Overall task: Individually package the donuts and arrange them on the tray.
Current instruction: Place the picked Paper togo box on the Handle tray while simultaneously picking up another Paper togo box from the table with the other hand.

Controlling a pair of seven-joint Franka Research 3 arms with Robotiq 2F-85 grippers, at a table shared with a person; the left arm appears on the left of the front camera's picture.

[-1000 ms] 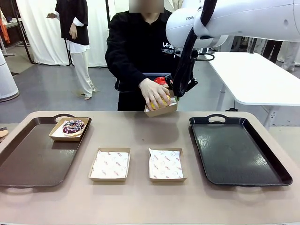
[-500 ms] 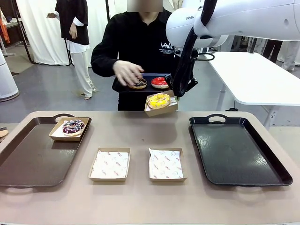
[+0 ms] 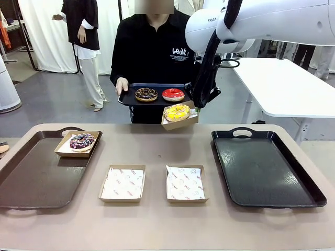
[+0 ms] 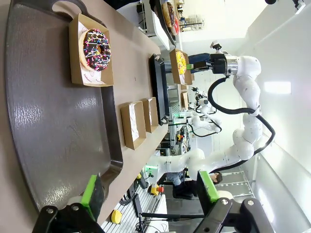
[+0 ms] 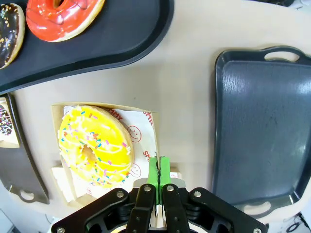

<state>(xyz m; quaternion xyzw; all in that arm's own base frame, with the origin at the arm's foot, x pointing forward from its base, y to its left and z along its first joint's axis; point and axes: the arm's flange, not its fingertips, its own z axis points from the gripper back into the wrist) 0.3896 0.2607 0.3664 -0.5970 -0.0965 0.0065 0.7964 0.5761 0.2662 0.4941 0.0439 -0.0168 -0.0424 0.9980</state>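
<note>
My right gripper (image 3: 197, 108) (image 5: 159, 167) is shut on the edge of a cardboard box (image 3: 179, 122) (image 5: 143, 141) and holds it in the air above the table's far edge. In the box lies the yellow sprinkled donut (image 3: 177, 111) (image 5: 95, 144). Behind it the person holds a small black tray (image 3: 129, 99) (image 5: 121, 39) with the chocolate donut (image 3: 146, 94) and the red donut (image 3: 172, 94) (image 5: 63, 17). The purple-black sprinkled donut (image 3: 81, 141) (image 4: 96, 48) rests in a box on the brown tray (image 3: 36, 178) (image 4: 48, 126) at left. Near that tray's edge my left gripper (image 4: 149, 191) stands open with nothing in it.
Two paper-lined boxes (image 3: 122, 183) (image 3: 185, 183) without donuts sit side by side at the table's middle front. A bare black tray (image 3: 267, 167) (image 5: 262, 131) lies at the right. A white table (image 3: 282, 83) stands beyond the far right corner.
The person's hand has left the yellow donut in the held box and drawn back. The small tray with the other two donuts now shows for the most part. My right gripper has stayed put.
</note>
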